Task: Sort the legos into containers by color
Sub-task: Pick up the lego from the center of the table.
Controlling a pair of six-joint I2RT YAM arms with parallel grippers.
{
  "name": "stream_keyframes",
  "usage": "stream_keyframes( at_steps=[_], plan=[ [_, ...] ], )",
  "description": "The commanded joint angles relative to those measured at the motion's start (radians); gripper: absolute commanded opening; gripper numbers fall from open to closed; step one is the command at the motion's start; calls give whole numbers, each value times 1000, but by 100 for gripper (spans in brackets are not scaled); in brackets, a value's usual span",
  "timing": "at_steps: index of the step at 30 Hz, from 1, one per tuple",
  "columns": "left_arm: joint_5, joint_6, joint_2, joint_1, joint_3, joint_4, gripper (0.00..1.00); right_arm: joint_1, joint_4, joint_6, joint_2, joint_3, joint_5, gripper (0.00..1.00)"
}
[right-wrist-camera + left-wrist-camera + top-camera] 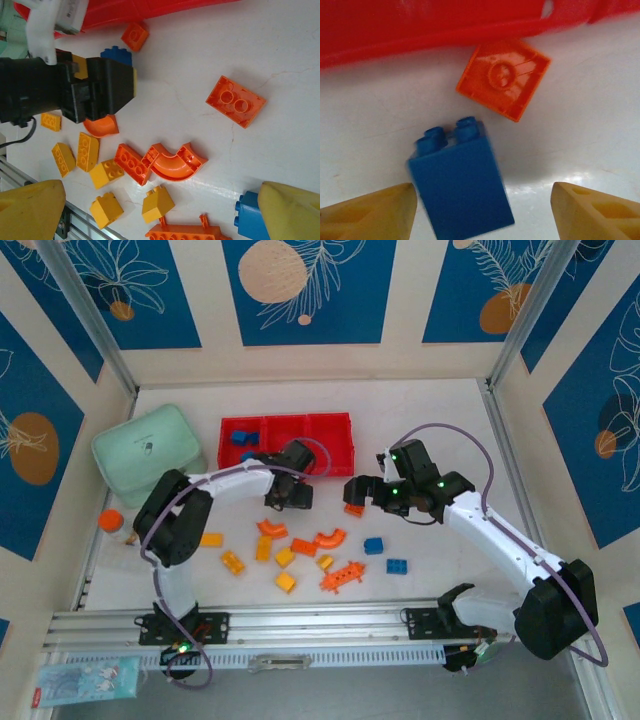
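Legos [303,546] mostly lie loose on the desk's [440,410] near middle: yellow toward the left, orange in the centre, two blue at the right. Blue pieces [240,437] sit in the tray's [330,435] left compartment; the other two look bare. The left claw [482,200], open, straddles a blue brick [462,190] beside the tray's near wall. The right claw [360,492], also open, hangs by an orange brick [235,102]. Sorting looks barely begun.

Where things sat on my table [450,420]

The tray [287,419] lay at the far middle, with the lidded box [148,452] to its left and bricks [240,437] in its left compartment. A brick [460,185] lay between my left fingers [370,212], and an upturned one [502,80] lay between it and the tray wall. The loose pile [295,552] lay nearer my bases.
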Motion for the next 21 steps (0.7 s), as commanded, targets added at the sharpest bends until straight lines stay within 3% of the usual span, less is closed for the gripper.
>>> stream_keyframes(
  at_steps=[1,12,21],
  plan=[
    [-28,-7,14,-3,-4,-9,68,-6,16,-18,-7,-17,-26,99],
    [-51,-22,56,5,13,19,62,-7,29,-14,-3,-16,-38,99],
    [-89,-29,-2,11,-19,16,38,-3,29,-40,-3,-9,-56,99]
  ],
)
